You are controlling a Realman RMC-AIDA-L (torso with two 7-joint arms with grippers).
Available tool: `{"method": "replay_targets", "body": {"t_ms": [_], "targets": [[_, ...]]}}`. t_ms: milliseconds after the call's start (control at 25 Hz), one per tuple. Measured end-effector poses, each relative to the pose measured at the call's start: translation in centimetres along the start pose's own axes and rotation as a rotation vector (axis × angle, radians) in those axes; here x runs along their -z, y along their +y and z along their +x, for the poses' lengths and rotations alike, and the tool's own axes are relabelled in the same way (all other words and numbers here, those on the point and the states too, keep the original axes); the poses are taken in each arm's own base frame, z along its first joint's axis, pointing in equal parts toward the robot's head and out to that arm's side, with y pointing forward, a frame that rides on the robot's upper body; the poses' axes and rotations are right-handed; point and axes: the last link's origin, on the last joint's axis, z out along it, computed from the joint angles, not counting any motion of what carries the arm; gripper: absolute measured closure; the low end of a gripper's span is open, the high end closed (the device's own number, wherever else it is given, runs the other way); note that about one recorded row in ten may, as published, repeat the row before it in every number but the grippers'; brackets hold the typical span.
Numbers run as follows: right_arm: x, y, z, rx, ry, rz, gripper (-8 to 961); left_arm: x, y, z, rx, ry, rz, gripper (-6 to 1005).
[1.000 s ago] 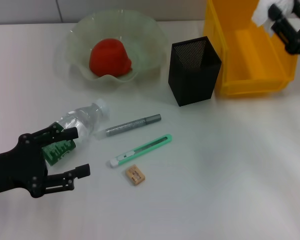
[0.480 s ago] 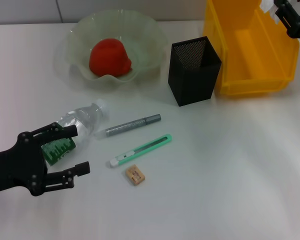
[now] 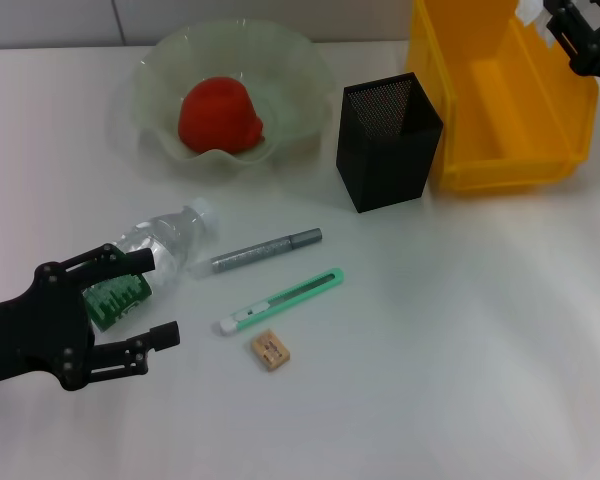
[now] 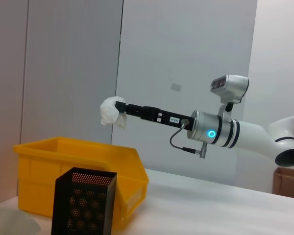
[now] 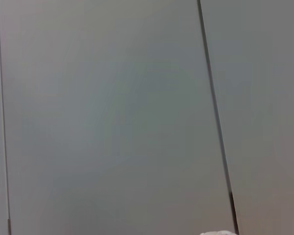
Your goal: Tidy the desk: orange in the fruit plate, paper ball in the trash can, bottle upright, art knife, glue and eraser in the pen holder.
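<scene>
Paper ball point(image 4: 110, 111): white, crumpled, pinched between the closed fingers of the right gripper point(image 4: 121, 106); held in the air above the yellow bin point(image 3: 500, 100), at the far right of the desk point(image 3: 460, 350).
Yellow bin: open-topped, standing just right of the pen holder point(image 3: 388, 140).
Pen holder: black mesh, square, upright, between fruit plate point(image 3: 150, 90) and bin.
Fruit plate: pale green, wavy-rimmed, at the far left-centre; orange point(image 3: 220, 116) lying inside.
Bottle point(image 3: 152, 257): clear plastic, green label, white cap, lying on its side at the near left, cap toward the glue.
Glue point(image 3: 266, 250): grey stick, lying flat, just right of the bottle cap.
Art knife point(image 3: 282, 300): green, lying flat, near and roughly parallel to the glue.
Eraser point(image 3: 269, 350): small, tan, just in front of the knife.
Left gripper point(image 3: 148, 300): black, fingers spread wide, hovering at the near left over the bottle's labelled end; contact with the bottle not discernible.
</scene>
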Motion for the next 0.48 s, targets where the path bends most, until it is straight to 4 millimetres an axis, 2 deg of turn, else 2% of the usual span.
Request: {"method": "replay_targets", "body": {"t_ms": [480], "targets": [[-1.9,0.7,1.8,0.016,0.162,-0.027,452,0.2,0.1,-0.1,-0.002,-0.001,0.005,258]]}}
